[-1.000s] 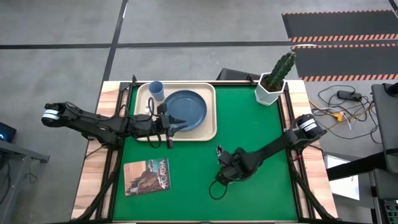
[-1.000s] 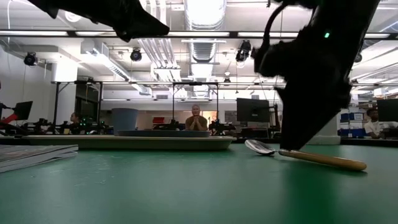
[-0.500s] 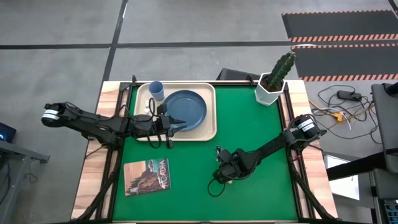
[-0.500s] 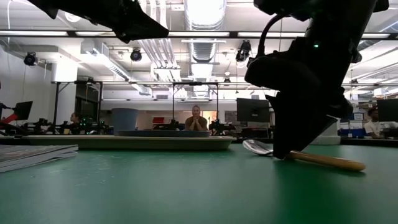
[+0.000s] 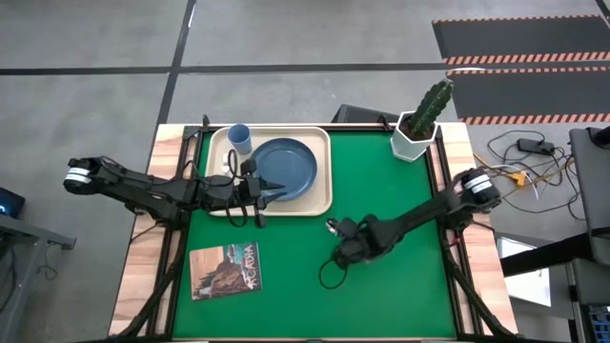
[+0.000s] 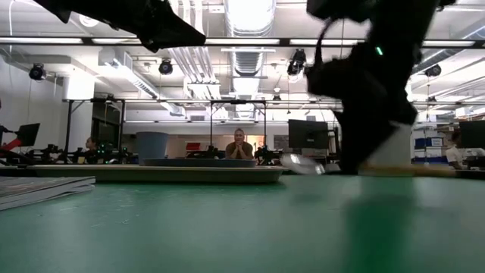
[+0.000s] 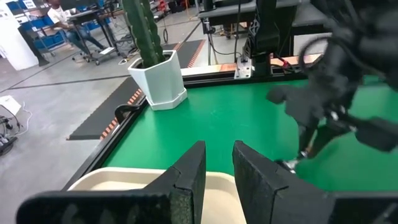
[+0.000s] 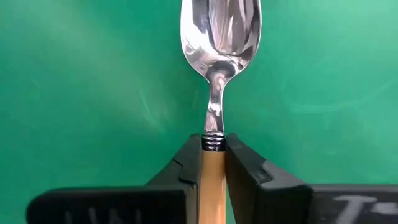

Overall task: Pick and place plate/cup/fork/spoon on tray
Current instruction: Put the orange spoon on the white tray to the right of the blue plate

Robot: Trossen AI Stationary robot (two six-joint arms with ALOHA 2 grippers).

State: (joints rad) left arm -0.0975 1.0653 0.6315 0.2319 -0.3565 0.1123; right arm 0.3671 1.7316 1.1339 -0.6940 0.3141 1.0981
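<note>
Right tool (image 8: 212, 163) is gripping the spoon (image 8: 219, 37) by its orange handle, bowl forward, ready for the tray (image 5: 322, 162); left tool (image 7: 216, 171) is hanging slightly open over it.

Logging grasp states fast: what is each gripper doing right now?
Left gripper: open, holding nothing, over the tray.
Right gripper: shut on the spoon, gripping its orange handle, above the green table.

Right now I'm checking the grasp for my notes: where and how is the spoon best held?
By the orange handle just behind the metal neck, fingers closing across its width along the shaft's line. The spoon is slim and straight, its oval bowl wide and slick. The right gripper already pinches it there.
</note>
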